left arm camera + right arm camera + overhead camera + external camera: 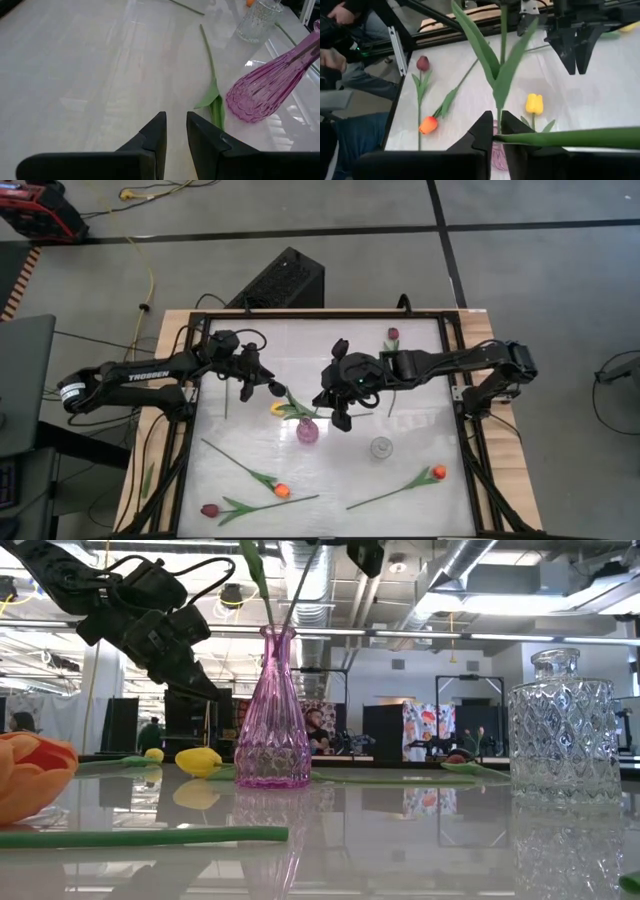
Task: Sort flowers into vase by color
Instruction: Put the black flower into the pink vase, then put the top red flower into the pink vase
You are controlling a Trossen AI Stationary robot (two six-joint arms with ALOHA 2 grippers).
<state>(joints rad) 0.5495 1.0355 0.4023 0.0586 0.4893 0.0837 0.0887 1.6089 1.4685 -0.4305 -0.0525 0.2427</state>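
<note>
R gripper (pixel 338 402) sits over the pink vase (pixel 307 431) near table (pixel 420 380) centre, jaws pinched narrow on a green stem (pixel 498 60) standing in the vase neck. L gripper (pixel 262 383) hovers just beside, up-left of vase, jaws narrow w/ a slim gap, nothing held. Yellow tulip (pixel 279 408) lies next to vase. Clear glass vase (pixel 381 448) to its right. Orange tulips (pixel 281 491) (pixel 438 472) & a maroon one (pixel 209 509) lie along front edge; another maroon (pixel 392 334) at back.
</note>
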